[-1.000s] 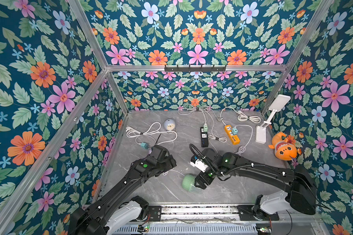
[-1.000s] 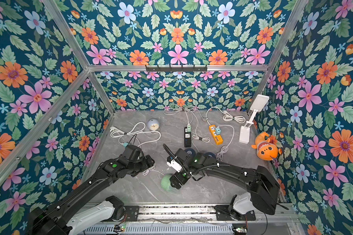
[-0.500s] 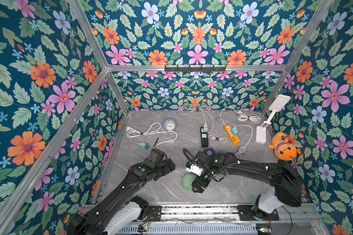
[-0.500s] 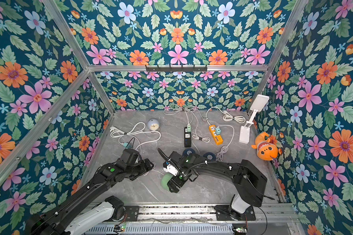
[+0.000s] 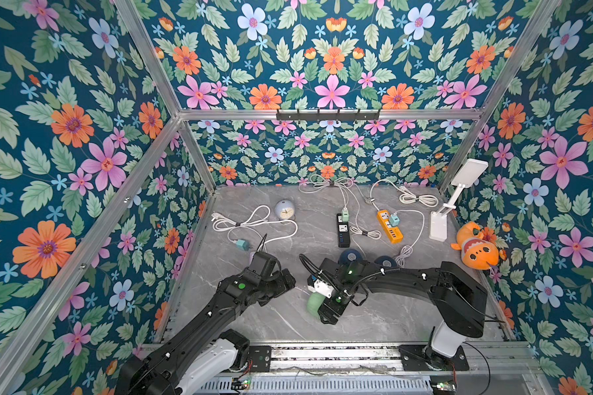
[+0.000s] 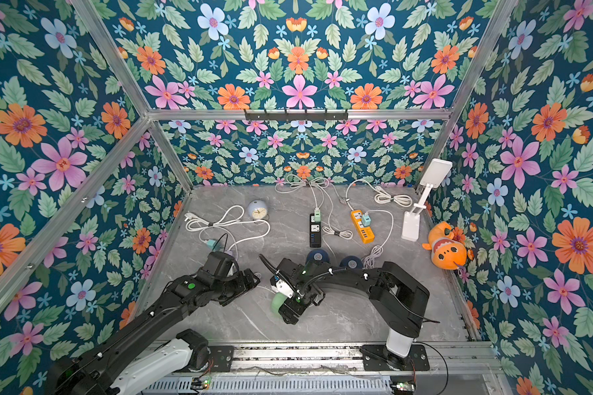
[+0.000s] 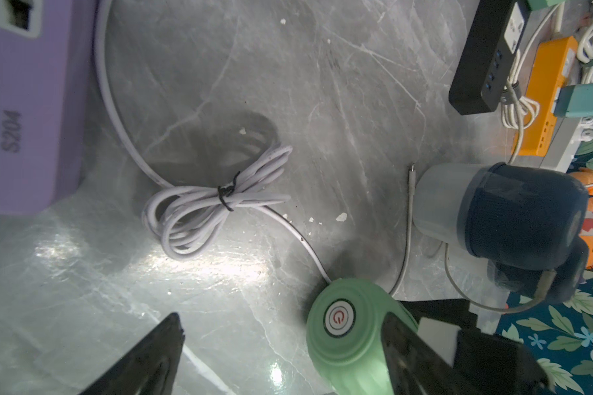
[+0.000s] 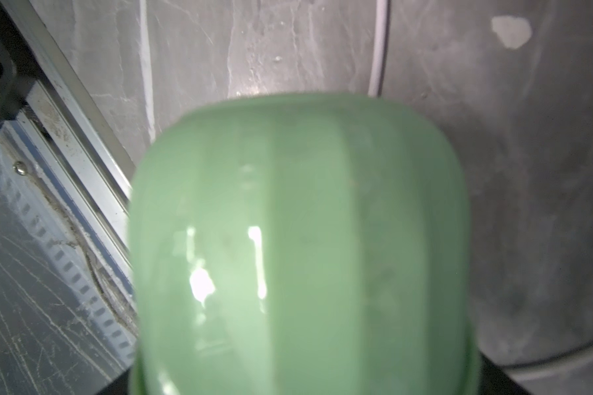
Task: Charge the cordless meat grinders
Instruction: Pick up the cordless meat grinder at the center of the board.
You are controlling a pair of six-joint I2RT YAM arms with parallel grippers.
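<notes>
- Purple block (image 7: 31, 119), left wrist view: "S204" printed in dark grey on its flat face, running sideways in the frame.
- Same face, next to "S204": a framed grey panel at the edge of the frame. Its lettering is blurred, not legible.
- Mint green grinder (image 7: 353, 345), left wrist view: red power symbol, a ring with a short stroke, on the pale round button (image 7: 338, 318) with its dark rim.
- Alarm clock (image 5: 284, 210), in both top views: dial marks show but are too small to read.
- Right wrist view: no text readable.
</notes>
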